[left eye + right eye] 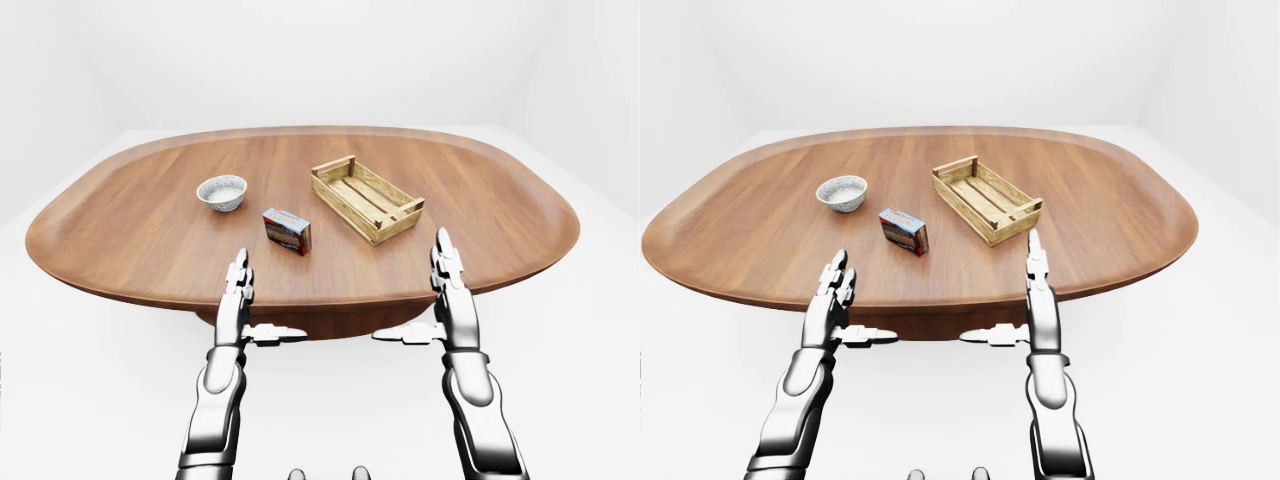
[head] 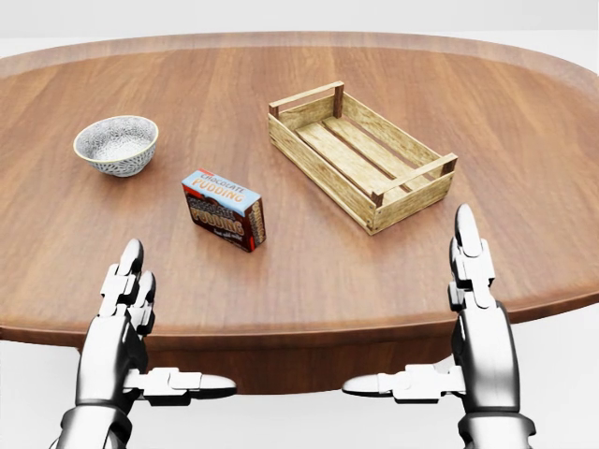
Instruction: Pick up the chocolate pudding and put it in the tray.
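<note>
Standing at the near rim of the oval wooden table, the robot has nothing in hand yet; this looks like the very start, before any reach. At the lower left of the head view its left hand is released, fingers straight and thumb out sideways, hovering at the table edge. Up and left of it sits a small patterned bowl, which plays no part. Just right of the bowl, near the middle of the frame, the chocolate pudding box stands on the tabletop, apart from everything. Further right lies the slatted wooden tray, empty. At the lower right the right hand is likewise spread and holding nothing. Next, I'd judge, one hand must reach forward over the box and close on it.
</note>
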{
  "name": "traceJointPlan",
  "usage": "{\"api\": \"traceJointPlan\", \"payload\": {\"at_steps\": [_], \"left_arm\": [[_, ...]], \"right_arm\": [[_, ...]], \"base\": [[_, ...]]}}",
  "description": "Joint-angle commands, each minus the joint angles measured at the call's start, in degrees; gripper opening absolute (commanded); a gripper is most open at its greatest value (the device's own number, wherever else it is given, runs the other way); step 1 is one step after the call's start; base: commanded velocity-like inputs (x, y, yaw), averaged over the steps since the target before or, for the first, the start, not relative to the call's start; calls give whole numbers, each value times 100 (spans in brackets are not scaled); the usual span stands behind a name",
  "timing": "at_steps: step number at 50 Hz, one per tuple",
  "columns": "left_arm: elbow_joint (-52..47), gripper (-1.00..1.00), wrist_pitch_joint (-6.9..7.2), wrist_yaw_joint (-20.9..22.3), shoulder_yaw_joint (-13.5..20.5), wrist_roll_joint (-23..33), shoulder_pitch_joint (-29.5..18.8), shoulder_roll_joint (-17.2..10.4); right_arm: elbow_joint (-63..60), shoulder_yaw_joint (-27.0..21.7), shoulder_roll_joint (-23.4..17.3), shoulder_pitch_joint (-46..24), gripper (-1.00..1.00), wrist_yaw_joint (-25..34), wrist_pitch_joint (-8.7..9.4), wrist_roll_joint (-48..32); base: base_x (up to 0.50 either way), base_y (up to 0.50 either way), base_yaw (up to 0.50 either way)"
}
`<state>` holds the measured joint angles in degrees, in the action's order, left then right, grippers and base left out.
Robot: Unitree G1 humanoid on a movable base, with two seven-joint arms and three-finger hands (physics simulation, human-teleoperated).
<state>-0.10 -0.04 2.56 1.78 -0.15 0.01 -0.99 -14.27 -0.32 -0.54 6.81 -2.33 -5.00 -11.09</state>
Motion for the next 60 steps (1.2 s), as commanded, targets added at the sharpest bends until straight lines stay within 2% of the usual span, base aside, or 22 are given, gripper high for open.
{"api": "traceJointPlan", "payload": {"at_steps": [1,19,30,40,53,54,60], "left_arm": [[20,100,6,-3,9,-8,-13,-8],[73,100,-58,-4,3,6,-10,-7],[8,100,-6,-4,-3,12,0,-6],[60,100,-48,-7,-1,18,-1,-5],[-36,100,30,-11,-6,21,20,-2],[57,100,-34,-14,2,20,-4,-1],[104,100,-59,-26,-1,24,-27,-1]], "right_arm": [[-107,13,8,36,100,-19,0,-62],[-139,17,7,88,100,-19,0,-76],[-134,25,9,95,100,-15,0,-78],[-123,28,11,110,100,-23,0,-80],[-168,27,14,119,100,-23,0,-85],[-177,34,15,127,100,-26,0,-94],[-193,24,5,124,100,-21,0,-106]], "base": [[0,16,0],[0,16,0],[0,16,0],[0,16,0],[0,16,0],[0,16,0],[1,19,0]]}}
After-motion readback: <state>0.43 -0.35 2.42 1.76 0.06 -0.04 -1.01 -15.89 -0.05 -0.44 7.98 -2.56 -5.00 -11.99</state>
